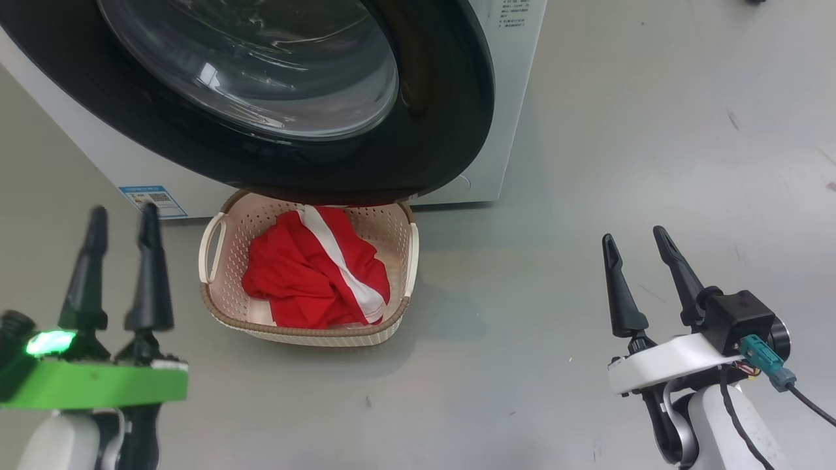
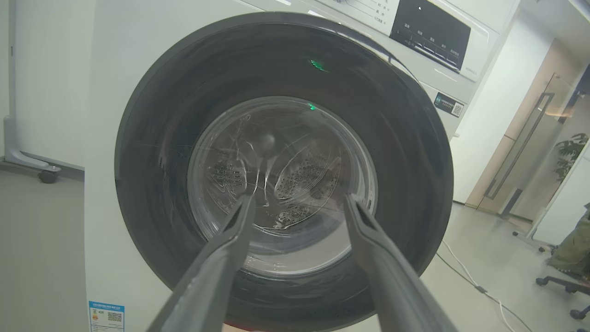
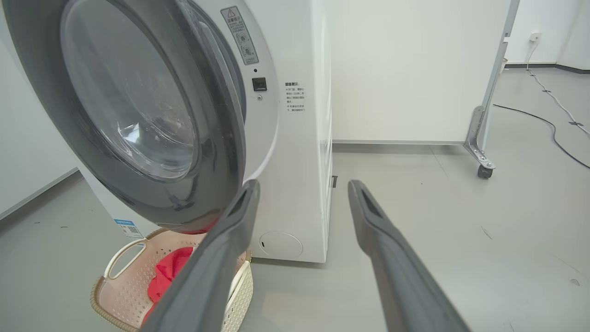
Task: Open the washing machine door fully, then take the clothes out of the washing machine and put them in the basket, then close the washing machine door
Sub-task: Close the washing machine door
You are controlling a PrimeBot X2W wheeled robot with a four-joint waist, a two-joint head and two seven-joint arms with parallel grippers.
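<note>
The washing machine door [image 1: 444,98], a glossy black ring around clear glass, stands ajar, swung partly off the white washing machine [image 1: 513,130]. Its lower edge overhangs the far rim of the basket [image 1: 307,334]. The clothes [image 1: 307,274], red with a white stripe, lie inside the basket on the floor. My left gripper [image 1: 124,209] is open and empty, left of the basket. It faces the washing machine door [image 2: 152,152] in the left wrist view. My right gripper [image 1: 633,233] hangs open and empty, right of the basket. The right wrist view shows the door [image 3: 216,152], basket [image 3: 124,249] and clothes [image 3: 173,272].
A blue sticker [image 1: 153,199] marks the machine's lower front. A white partition on casters [image 3: 481,170] stands behind the machine, with cables [image 3: 553,120] on the grey floor beyond. An office chair base [image 2: 562,283] sits far off beside the machine.
</note>
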